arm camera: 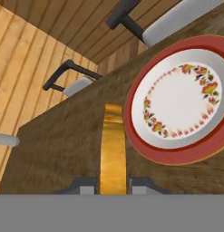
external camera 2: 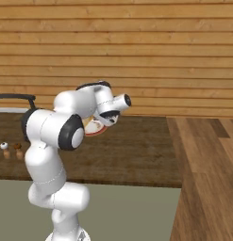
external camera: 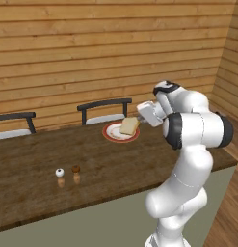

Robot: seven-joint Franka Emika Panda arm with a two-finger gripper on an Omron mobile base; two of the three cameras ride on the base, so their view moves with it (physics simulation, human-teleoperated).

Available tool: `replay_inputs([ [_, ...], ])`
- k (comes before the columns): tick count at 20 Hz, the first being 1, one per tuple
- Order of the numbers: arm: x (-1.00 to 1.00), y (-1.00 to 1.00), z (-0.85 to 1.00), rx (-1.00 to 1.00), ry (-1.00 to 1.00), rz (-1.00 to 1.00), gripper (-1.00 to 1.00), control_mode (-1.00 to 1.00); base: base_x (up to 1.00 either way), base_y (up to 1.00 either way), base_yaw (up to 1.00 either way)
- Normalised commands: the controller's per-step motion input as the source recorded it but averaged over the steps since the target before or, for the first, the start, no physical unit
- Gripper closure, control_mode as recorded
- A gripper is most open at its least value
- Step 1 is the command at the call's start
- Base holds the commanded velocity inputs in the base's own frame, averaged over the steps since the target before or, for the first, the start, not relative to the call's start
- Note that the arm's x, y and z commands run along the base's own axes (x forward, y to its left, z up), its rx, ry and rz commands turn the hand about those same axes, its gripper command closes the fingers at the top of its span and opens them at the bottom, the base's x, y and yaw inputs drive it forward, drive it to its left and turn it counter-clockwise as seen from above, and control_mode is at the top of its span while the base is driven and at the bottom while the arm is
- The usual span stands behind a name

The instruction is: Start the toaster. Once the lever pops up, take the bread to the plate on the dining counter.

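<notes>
Jaws clamp bread [arm camera: 113, 149] edge-on, beside plate [arm camera: 186, 100]

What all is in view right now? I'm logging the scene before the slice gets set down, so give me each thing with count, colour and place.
bread: one, pale with yellow-tan crust, held in the gripper above the plate.
plate: one, white with red rim and floral ring, on the dining counter.
dining counter: one, dark brown wood grain, grey-green front.
shakers: two, one white-topped, one brown-topped, side by side on the counter's near part.
chairs: two, dark frames with grey seats, behind the counter.
wall: light wood planks.
gripper: one, closed on the bread's edge.
</notes>
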Motion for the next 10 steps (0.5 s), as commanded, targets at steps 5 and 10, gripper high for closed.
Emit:
replay_inputs([
  [5,0.11,0.00,-0.33,0.00,-0.06,0.00,1.00,-1.00,0.00,0.00,0.00],
  [10,0.18,0.00,-0.23,0.00,-0.06,0.00,1.00,-1.00,0.00,0.00,0.00],
])
